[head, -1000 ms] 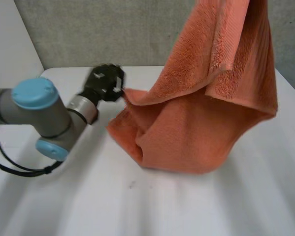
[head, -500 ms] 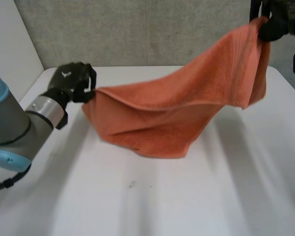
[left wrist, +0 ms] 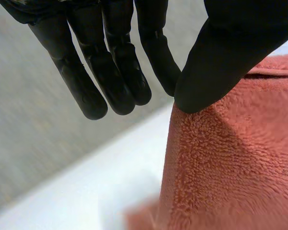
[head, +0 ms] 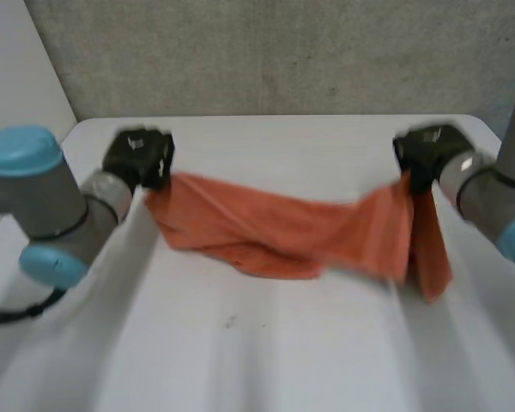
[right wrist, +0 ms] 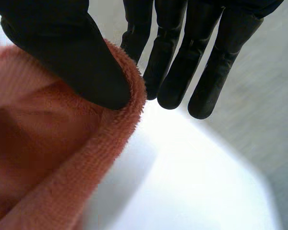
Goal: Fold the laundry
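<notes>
Nearest the onlooker, the white table [head: 240,352] lies bare across the lower half of the frame. At centre frame the orange towel [head: 300,227] stretches as a slack band between the two hands. Its sagging middle meets the table just left of centre, and a loose flap hangs down at right of centre.

At left of the frame the left arm [head: 43,202] reaches inward. The left hand [head: 139,157] grips the towel's left end, upper left of centre. At right the right arm [head: 498,193] reaches in likewise, and the right hand [head: 425,150] grips the towel's right end, upper right of centre. The two hands are well apart and at about the same height in the frame.

In the left wrist view, the left hand's thumb [left wrist: 230,52] clamps the towel's [left wrist: 230,167] edge against the nearest of the straight fingers [left wrist: 115,72]. In the right wrist view, the right hand's thumb [right wrist: 72,57] presses the towel's [right wrist: 62,158] edge against its fingers [right wrist: 182,62], and the cloth curls round the thumb tip.

Beyond the table's far edge, a grey wall [head: 283,51] fills the top of the frame.
</notes>
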You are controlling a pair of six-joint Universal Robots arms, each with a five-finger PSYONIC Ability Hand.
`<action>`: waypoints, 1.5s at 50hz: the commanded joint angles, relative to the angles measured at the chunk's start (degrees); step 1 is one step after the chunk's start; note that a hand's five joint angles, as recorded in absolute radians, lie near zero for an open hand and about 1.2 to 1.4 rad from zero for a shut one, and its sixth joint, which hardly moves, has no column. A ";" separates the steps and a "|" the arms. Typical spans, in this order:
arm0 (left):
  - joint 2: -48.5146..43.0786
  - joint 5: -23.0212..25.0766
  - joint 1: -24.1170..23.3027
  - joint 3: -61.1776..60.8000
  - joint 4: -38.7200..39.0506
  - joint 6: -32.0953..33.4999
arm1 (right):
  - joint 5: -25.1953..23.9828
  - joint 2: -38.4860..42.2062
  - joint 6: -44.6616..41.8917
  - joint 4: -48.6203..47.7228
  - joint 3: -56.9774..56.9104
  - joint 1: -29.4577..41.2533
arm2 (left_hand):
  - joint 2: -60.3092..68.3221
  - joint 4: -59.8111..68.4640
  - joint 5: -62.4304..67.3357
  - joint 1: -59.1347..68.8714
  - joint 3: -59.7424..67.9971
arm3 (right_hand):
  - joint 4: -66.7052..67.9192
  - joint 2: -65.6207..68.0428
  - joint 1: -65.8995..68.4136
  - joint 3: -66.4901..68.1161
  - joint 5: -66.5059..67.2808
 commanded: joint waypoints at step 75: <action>17.89 5.80 6.13 -27.77 1.08 5.19 | -11.06 -19.24 -2.42 3.26 19.88 -12.13 | -48.06 -47.98 -43.61 -45.89 -47.79 | -58.31 -57.55 -45.49 -58.15 -56.81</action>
